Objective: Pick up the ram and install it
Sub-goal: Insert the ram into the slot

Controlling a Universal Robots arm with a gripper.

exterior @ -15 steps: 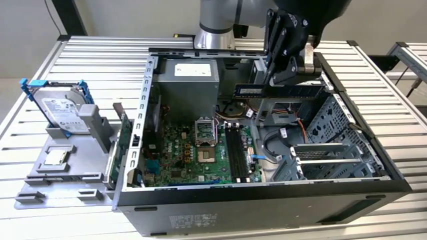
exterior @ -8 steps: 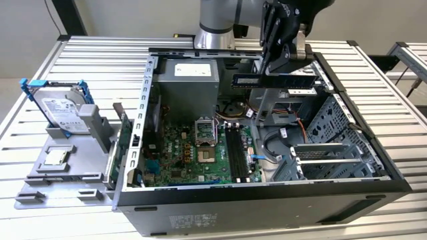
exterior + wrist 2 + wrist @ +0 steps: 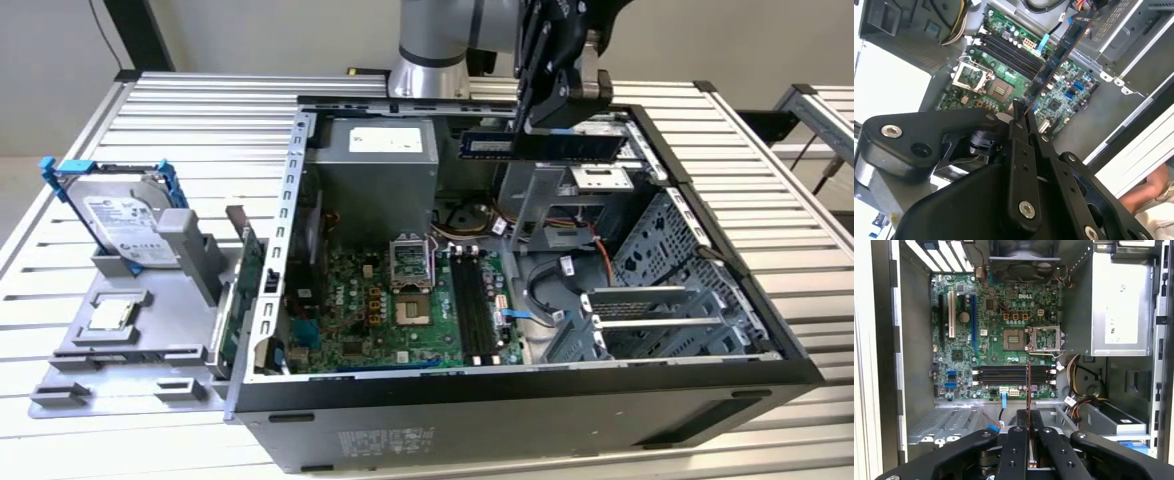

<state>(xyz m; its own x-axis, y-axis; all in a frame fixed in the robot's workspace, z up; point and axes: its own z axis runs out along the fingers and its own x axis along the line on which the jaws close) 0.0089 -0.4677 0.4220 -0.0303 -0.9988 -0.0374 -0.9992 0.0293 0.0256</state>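
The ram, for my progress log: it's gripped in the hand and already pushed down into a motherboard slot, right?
Not quite. The hand does grip the ram, but it is not in a slot: the exterior view shows it held in the air over the open case, well above the motherboard.

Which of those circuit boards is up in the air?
The slim dark ram stick, clamped in the gripper above the case; the green motherboard lies inside.

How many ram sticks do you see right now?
1. The ram is clamped in the claw, over the open case. The slots look empty, though another stick could be hidden elsewhere.
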